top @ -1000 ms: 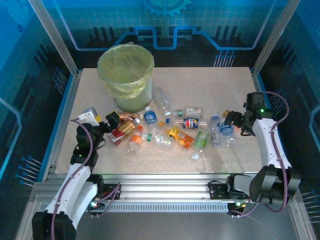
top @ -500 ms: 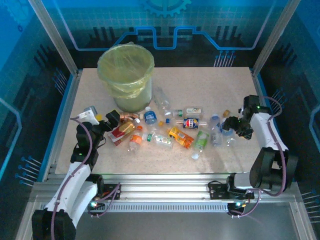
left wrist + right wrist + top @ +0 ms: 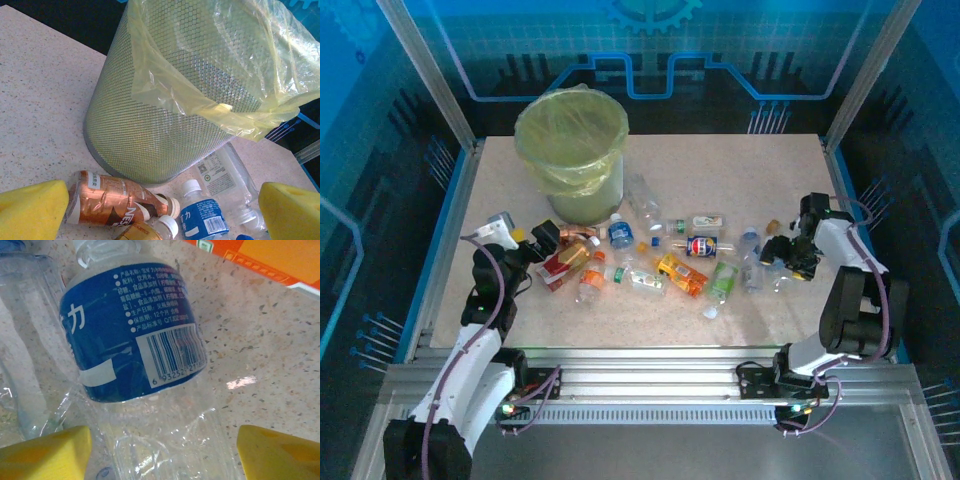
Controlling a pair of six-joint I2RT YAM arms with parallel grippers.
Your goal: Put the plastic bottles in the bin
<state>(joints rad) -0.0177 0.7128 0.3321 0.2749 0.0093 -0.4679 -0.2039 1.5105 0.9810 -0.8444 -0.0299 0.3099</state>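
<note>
Many plastic bottles [image 3: 680, 270] lie on their sides in a messy row across the middle of the speckled surface [image 3: 720, 170]. The bin [image 3: 585, 195] stands behind the left part of the row. It is lined with a yellow-green bag [image 3: 570, 125] that hangs over its rim.

The left gripper [image 3: 548, 238] is raised at the left end of the row, in front of the bin. In the left wrist view its two yellow pads [image 3: 30, 210] are far apart, so it is open and holds nothing. Several bottles lie between the pads and the bin's mesh wall [image 3: 150, 110]. A shiny brown bottle [image 3: 107, 200] lies right at the foot of the bin. A white-capped bottle [image 3: 202, 217] with a blue label lies just beside it. A clear bottle [image 3: 220, 175] with a white label lies close to the bin too.

The right gripper [image 3: 782, 250] is low at the right end of the row, near some clear bottles with blue caps. In the right wrist view its yellow fingers [image 3: 45, 450] are wide apart too, so it is open. A crushed barcode bottle [image 3: 125, 325] with a blue label lies flat on the surface between them. One finger looks very close to it, and the other is apart from it. Another see-through bottle [image 3: 25, 340] lies just beside it. An orange thing [image 3: 270, 255] sits in the top corner of that view.
</note>
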